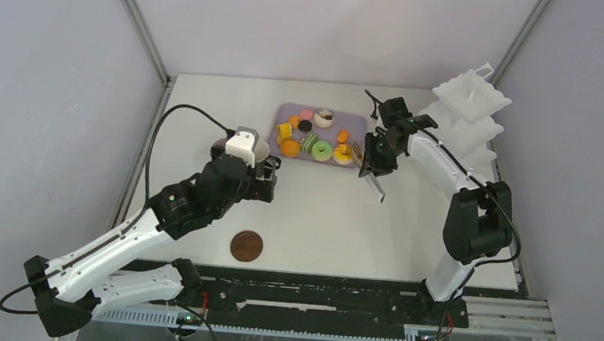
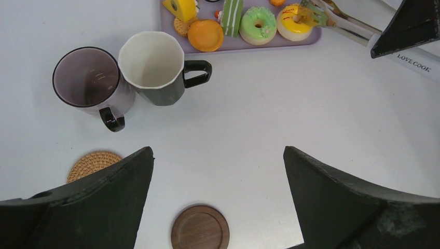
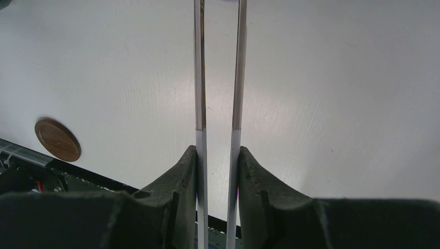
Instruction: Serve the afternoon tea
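We find the yellow-iced ring doughnut point(image 2: 294, 21) at the four o'clock corner of the flat lilac rectangular tray point(image 2: 238, 47), with the tips of the long white tongs point(image 2: 345, 28) against it. At its three o'clock, the right gripper point(image 3: 218, 155) pinches the tong arms. The left gripper point(image 2: 218, 150), spread wide, hovers at six o'clock of the mauve mug point(image 2: 88, 78) and the dark white-lined mug point(image 2: 153, 65).

white tongs point(image 2: 415, 63): tips were poised over the tray's end | lilac tray point(image 2: 233, 47): was set on the white table point(image 2: 259, 129)

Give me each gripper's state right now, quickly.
Left gripper: open, holding nothing.
Right gripper: closed on the tongs.
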You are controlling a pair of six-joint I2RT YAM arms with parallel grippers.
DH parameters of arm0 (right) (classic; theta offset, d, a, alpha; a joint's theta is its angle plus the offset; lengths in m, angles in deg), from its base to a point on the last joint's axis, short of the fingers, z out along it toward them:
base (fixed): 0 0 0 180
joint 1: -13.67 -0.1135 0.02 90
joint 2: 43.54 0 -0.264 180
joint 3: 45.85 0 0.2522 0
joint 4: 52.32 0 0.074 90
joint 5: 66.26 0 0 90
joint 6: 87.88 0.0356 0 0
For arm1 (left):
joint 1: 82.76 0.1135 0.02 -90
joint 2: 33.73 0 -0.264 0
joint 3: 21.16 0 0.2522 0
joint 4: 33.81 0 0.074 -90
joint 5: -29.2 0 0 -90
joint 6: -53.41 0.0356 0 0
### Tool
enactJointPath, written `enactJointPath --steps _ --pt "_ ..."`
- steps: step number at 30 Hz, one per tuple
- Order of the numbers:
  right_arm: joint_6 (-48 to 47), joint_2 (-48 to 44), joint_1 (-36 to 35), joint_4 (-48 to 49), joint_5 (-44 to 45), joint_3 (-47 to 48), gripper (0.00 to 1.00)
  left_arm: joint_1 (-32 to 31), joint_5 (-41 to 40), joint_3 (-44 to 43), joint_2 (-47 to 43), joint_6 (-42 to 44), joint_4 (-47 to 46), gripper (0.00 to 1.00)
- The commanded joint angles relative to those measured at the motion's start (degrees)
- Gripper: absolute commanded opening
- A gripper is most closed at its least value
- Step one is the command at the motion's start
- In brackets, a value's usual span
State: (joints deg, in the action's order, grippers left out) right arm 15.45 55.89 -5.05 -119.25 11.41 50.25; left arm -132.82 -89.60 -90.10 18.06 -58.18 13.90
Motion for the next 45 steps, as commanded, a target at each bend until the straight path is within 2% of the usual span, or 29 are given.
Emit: enactJointPath --steps 1,10,17,25,28,31,36,45 --pt "0.5 -6.3 0.5 0.5 0.0 2.8 0.00 0.4 0.1 -0.7 0.4 -0.1 -1.9 1.00" --pt "2.0 -13.4 0.4 -0.6 1.1 2.6 0.00 0.5 0.6 -1.7 0.9 0.2 -2.6 1.00" --pt "3.7 -22.7 2.5 -3.2 3.0 1.4 0.00 1.0 1.8 -3.2 1.3 0.9 -2.8 1.00" --pt "4.1 -36.7 13.7 -5.3 1.9 -7.3 0.00 2.2 4.9 -5.0 3.3 1.3 -5.0 1.00" --pt "3.1 -39.4 17.8 -7.3 0.8 -9.1 0.00 4.3 10.6 -10.1 7.1 0.9 -4.5 1.00" --pt "3.0 -41.7 20.1 -7.8 0.7 -10.9 0.00 4.6 11.6 -14.9 10.4 2.2 -3.9 1.00" --pt "4.2 -42.4 23.7 -5.5 -0.2 -11.5 0.00 4.9 14.4 -17.4 12.3 1.9 -5.4 1.00" --pt "10.1 -35.9 24.4 3.1 2.4 -11.5 0.00 5.5 15.0 -15.4 11.5 1.2 -5.9 1.00"
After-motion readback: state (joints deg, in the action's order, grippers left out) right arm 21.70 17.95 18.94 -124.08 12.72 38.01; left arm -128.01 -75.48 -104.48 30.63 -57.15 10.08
